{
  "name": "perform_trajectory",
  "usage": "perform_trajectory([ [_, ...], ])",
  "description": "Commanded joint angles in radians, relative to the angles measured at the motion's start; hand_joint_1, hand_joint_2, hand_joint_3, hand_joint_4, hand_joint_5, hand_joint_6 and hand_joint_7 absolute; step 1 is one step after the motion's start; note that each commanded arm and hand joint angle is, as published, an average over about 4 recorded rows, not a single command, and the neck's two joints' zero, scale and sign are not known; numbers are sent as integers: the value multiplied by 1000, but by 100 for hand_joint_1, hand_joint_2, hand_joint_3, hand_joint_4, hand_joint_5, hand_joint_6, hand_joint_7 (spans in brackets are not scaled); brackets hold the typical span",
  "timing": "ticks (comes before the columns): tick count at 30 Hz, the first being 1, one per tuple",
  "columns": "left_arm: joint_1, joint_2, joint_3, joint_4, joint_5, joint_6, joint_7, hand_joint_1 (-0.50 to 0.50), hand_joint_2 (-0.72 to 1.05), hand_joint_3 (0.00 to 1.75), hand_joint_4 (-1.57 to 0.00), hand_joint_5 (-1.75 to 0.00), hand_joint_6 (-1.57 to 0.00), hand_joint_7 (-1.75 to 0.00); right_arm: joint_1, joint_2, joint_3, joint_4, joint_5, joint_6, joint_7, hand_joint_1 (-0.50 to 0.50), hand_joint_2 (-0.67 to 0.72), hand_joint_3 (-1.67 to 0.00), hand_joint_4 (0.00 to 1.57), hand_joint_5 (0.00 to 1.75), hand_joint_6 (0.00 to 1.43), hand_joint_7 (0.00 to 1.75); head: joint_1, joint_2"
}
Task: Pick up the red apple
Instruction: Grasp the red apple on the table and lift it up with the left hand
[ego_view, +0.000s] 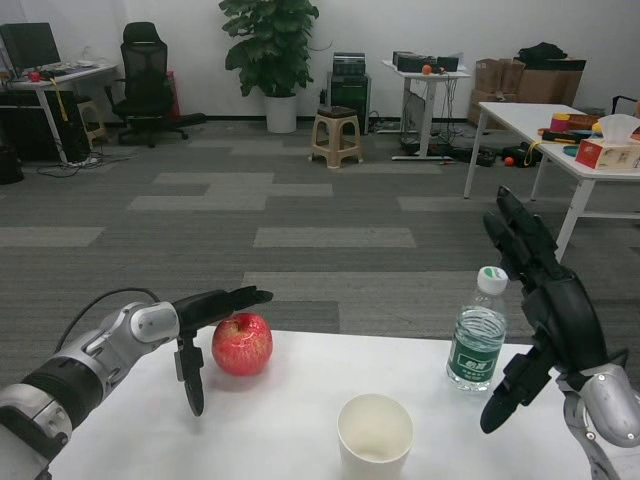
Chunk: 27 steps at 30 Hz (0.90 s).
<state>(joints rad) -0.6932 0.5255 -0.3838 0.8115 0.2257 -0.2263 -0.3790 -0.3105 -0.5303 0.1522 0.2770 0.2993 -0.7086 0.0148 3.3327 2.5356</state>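
Observation:
The red apple (242, 343) sits upright on the white table (300, 430) near its far left edge. My left hand (205, 325) is right beside the apple on its left, fingers spread: the upper fingers reach over the apple's top and the thumb hangs down in front, with nothing held. Whether the fingers touch the apple is unclear. My right hand (540, 300) is raised at the right side of the table, fingers apart and empty, next to the bottle.
A clear water bottle (478, 342) with a green label and white cap stands at the table's right. A white paper cup (375, 435) stands near the front middle. Beyond the table lie grey carpet, a stool, desks and a plant.

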Motion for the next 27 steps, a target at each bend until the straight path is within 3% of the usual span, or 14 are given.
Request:
perform_trajectory([
  [1, -42, -3, -39, 53, -2, -5, 20, -50, -10, 0, 0, 0, 0, -21, -1, 9, 6, 5, 4, -9, -2, -44, 72, 0, 0, 0, 0, 0, -2, 1],
  [13, -50, -78, -60, 208, -25, -51, 71, -50, -10, 0, 0, 0, 0, -21, 7, 21, 5, 4, 4, -11, -2, -42, 72, 0, 0, 0, 0, 2, -7, 5],
  [27, -35, -104, -57, 227, -52, -70, 116, -50, -2, 0, 0, 0, 0, -14, 9, 24, 7, 6, 4, -11, -4, -42, 72, 0, 0, 0, 0, 0, -5, 0],
])
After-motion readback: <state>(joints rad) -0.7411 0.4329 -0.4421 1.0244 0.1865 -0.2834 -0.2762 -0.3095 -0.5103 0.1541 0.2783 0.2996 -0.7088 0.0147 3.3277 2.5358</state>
